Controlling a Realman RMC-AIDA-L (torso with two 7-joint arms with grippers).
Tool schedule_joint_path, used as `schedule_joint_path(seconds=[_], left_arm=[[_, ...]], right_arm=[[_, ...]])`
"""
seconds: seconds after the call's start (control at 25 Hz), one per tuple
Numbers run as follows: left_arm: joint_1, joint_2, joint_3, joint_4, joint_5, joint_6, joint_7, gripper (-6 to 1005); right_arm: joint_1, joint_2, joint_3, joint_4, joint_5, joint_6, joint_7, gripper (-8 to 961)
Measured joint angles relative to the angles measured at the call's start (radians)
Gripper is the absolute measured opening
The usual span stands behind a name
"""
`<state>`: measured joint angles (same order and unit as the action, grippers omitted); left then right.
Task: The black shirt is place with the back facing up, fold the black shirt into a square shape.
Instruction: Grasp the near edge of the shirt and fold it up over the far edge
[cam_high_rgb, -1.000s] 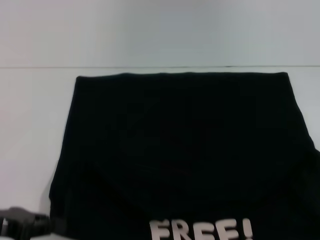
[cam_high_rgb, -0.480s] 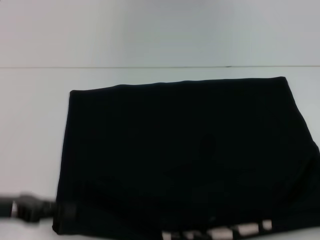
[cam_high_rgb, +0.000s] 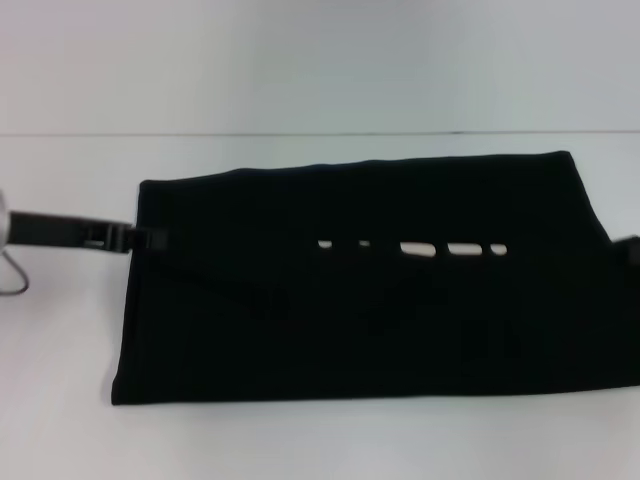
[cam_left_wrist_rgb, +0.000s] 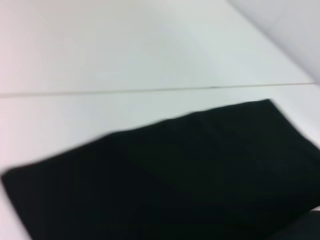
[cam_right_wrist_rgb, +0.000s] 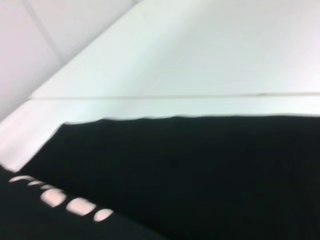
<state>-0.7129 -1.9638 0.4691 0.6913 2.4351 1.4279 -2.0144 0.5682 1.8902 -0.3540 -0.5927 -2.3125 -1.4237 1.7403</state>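
The black shirt (cam_high_rgb: 370, 330) lies across the white table, folded into a wide band. Its near part is doubled over towards the far side, and the raised edge shows bits of whitish lettering (cam_high_rgb: 415, 248). My left gripper (cam_high_rgb: 150, 240) reaches in from the left and is shut on that edge's left end. My right gripper (cam_high_rgb: 630, 248) barely shows at the right border, at the same edge's other end. The left wrist view shows only plain black shirt (cam_left_wrist_rgb: 175, 175). In the right wrist view the black shirt (cam_right_wrist_rgb: 210, 165) shows its lettering (cam_right_wrist_rgb: 60, 199).
The white table (cam_high_rgb: 60, 330) extends to the left of the cloth and in front of it. Its far edge (cam_high_rgb: 300, 133) meets a pale wall close behind the shirt.
The shirt's near edge with the lettering has been lifted and carried away from me over the cloth. The left gripper moved away from me from the near left corner; the shirt looks shorter front to back.
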Motion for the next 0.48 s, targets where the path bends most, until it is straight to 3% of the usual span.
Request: schedule_joint_path(seconds=[0.2, 0.48], left_arm=[[-0.04, -0.012, 0.123, -0.039, 0.001, -0.23, -0.05, 44], [-0.08, -0.017, 0.226, -0.09, 0.002, -0.43, -0.071, 44]], right_arm=[[0.095, -0.003, -0.005, 0.116, 0.001, 0.214, 0.001, 48], [0.214, 0.015, -0.011, 0.223, 0.001, 0.494, -0.007, 49]])
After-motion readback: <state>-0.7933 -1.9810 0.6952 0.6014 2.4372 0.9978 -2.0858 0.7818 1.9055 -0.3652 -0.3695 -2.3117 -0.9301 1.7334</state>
